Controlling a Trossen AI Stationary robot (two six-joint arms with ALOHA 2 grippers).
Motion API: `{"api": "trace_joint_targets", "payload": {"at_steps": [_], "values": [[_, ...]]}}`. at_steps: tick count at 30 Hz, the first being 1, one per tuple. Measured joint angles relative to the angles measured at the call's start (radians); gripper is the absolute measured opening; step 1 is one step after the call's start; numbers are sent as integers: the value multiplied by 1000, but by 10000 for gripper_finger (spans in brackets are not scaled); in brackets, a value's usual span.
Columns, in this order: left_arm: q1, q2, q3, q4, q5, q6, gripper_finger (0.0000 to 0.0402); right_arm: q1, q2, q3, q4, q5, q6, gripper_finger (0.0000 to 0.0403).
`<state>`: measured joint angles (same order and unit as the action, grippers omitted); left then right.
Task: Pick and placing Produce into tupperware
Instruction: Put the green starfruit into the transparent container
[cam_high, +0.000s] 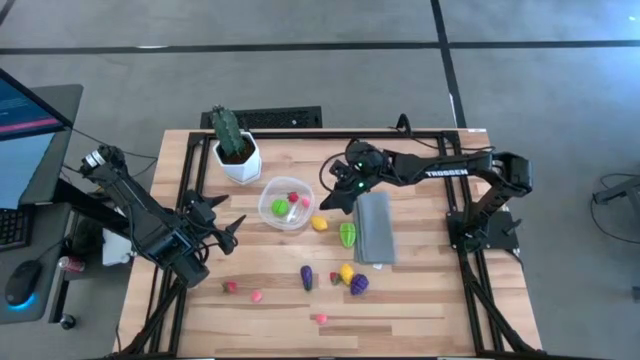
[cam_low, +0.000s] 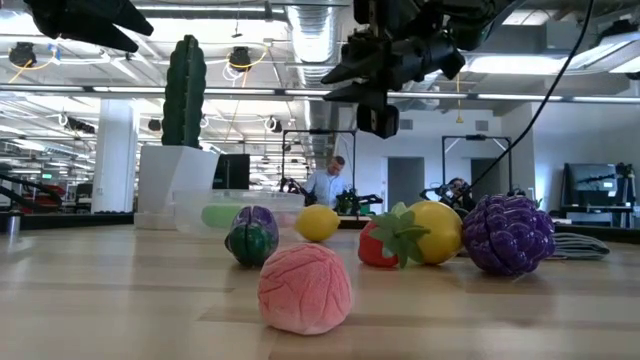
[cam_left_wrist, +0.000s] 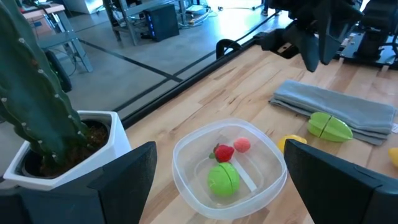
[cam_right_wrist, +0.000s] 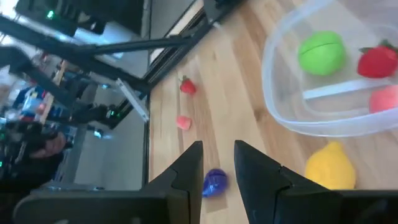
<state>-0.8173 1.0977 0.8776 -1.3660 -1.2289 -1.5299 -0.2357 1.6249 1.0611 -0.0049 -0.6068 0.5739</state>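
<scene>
right gripper (cam_high: 330, 203) closed, empty, just beside clear tupperware (cam_high: 268, 213) | left gripper (cam_high: 232, 226) open, idle | risk: nudging tupperware or rolling yellow lemon (cam_high: 319, 224) away

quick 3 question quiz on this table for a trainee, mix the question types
1. True or false: the tupperware holds no produce yet.
2. Which pincer is open? A) left pincer B) right pincer
3. Fill in: the halved green fruit outside the container rests against the grey ____.

Key: 1 false, a green piece, a strawberry and a pink piece lie inside. 2 A. 3 cloth.
</scene>
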Motion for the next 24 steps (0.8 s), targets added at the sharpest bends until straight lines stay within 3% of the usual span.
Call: {"api": "trace_joint_targets", "payload": {"at_steps": [5, 16, 24], "values": [[0, 0, 0, 4, 16, 1, 343, 45, -1, 0, -65, 107, 45, 132], [0, 0, 0, -17, 54, 106, 343, 155, -2, 0, -200, 268, 240, 246], [0, 0, 0, -92, 53, 137, 343, 230, -3, 0, -324, 435, 406, 254]]}}
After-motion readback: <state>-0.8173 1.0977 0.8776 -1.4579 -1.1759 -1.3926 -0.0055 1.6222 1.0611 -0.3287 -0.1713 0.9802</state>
